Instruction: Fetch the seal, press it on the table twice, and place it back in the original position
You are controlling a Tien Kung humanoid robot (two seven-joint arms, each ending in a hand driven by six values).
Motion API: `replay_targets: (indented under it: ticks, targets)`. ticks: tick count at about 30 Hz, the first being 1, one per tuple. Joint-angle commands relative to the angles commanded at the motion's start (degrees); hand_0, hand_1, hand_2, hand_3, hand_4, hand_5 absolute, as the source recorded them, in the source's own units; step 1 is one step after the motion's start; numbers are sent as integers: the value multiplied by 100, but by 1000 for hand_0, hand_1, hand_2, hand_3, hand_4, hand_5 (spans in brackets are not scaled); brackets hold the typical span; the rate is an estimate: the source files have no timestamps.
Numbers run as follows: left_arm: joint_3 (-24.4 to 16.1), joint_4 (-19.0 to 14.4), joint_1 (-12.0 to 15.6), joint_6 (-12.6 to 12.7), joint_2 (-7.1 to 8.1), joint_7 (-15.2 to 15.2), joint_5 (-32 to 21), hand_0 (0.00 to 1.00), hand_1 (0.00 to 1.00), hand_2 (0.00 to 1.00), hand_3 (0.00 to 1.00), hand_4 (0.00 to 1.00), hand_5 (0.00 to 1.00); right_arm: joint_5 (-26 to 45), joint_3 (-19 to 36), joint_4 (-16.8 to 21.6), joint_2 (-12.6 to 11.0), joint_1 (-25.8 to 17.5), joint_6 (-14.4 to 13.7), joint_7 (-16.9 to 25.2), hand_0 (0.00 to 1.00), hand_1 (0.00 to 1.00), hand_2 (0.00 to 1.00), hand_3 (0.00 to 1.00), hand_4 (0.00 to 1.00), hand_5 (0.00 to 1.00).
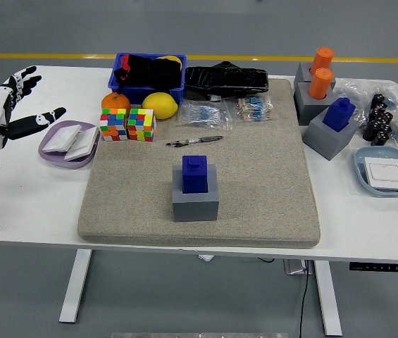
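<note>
We see the robot's left hand (5, 116) raised over the white table (22, 190) at the far left edge, its fingers spread apart and holding nothing. The right hand is out of view. Just to the right of the hand sits a purple plate (70, 151) with two white pads on it. Further right, well apart from the hand, a blue seal (194, 173) stands upright in a grey block holder (195, 201) near the middle of a beige mat (199, 169). Beyond the plate, away from the hand, we find two colourful puzzle cubes (127, 124), an orange (115, 101), a lemon (160, 105) and a black pen (194, 141). At the far right, furthest from the hand, a second blue seal (339, 113) sits in its own grey holder.
</note>
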Motion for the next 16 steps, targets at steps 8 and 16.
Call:
replay_targets:
  ticks: [8,16]
  targets:
    - [13,-14,16,-3,1,3,6,890,911,883,928,944,220,-2,-10,0,-5,-23,-2,5,787,700,679,647,810,477]
    - [19,-33,19,-3,16,5,7,890,911,882,928,944,220,16,-56,0,-20,-36,5,16,787,702,679,648,809,477]
